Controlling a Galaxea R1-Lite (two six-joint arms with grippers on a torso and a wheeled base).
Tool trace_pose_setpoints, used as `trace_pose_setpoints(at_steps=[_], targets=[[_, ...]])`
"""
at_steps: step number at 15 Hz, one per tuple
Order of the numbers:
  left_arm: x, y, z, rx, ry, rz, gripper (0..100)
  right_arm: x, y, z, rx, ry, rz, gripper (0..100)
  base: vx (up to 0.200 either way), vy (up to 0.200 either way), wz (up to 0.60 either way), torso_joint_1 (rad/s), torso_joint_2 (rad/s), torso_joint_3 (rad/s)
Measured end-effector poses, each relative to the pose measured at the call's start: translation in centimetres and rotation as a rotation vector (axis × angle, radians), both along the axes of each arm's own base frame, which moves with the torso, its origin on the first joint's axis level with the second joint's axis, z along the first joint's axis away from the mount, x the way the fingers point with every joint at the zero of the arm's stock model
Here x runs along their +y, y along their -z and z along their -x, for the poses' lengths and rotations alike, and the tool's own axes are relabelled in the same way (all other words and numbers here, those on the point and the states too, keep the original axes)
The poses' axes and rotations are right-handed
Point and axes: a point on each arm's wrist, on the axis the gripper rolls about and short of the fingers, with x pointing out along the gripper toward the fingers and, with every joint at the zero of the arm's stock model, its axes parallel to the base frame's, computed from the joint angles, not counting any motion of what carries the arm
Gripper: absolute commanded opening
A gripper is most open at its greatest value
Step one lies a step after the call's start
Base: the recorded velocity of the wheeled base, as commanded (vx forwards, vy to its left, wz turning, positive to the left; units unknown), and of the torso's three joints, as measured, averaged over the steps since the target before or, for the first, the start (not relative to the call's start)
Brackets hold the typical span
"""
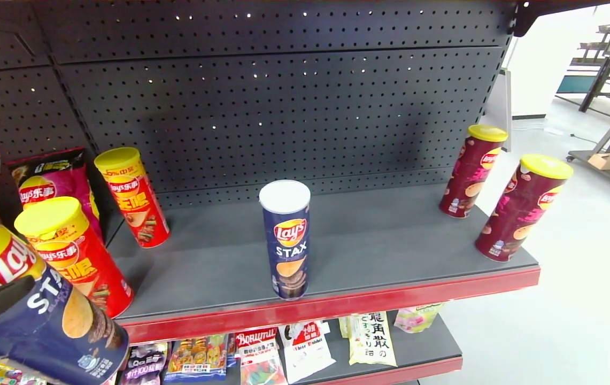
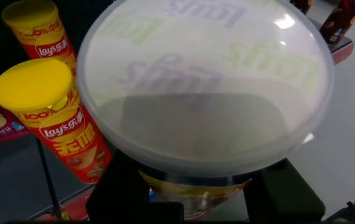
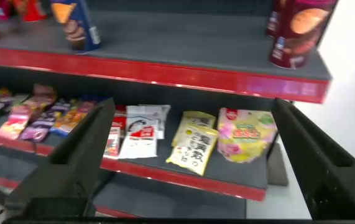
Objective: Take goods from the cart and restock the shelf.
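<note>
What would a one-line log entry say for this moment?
left fingers: shut on blue chip can, beside shelf | right fingers: open, empty, facing lower shelf | shelf: second blue can standing at front

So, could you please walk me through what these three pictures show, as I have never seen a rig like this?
This is a two-armed robot restocking a shop shelf. The large picture comes from a camera on its head, looking forward and down. The other two come from cameras on its wrists.

The left end effector grips a blue chip can. Its wrist camera looks down on that can's white lid.

The right end effector is open and empty, facing snack bags on the lower shelf.

On the grey shelf stand a second blue can near the front edge, two red cans on the robot's left, and two maroon cans on its right.
</note>
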Motion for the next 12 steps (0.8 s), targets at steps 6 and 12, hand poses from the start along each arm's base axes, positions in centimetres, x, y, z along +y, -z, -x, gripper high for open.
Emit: trace_pose_setpoints(at_steps=[6, 12], targets=[[-0.1, -0.3, -0.9, -0.015, 0.011, -0.001, 0, 0.3, 0.0, -0.5, 0.067, 0.122, 0.026, 100, 0.000, 0.000, 0.00, 0.000, 0.00, 0.000], [-0.1, -0.2, -1.2, 0.000, 0.014, -0.001, 0, 0.6, 0.0, -0.5, 0.073, 0.315, 0.022, 100, 0.000, 0.000, 0.00, 0.000, 0.00, 0.000]])
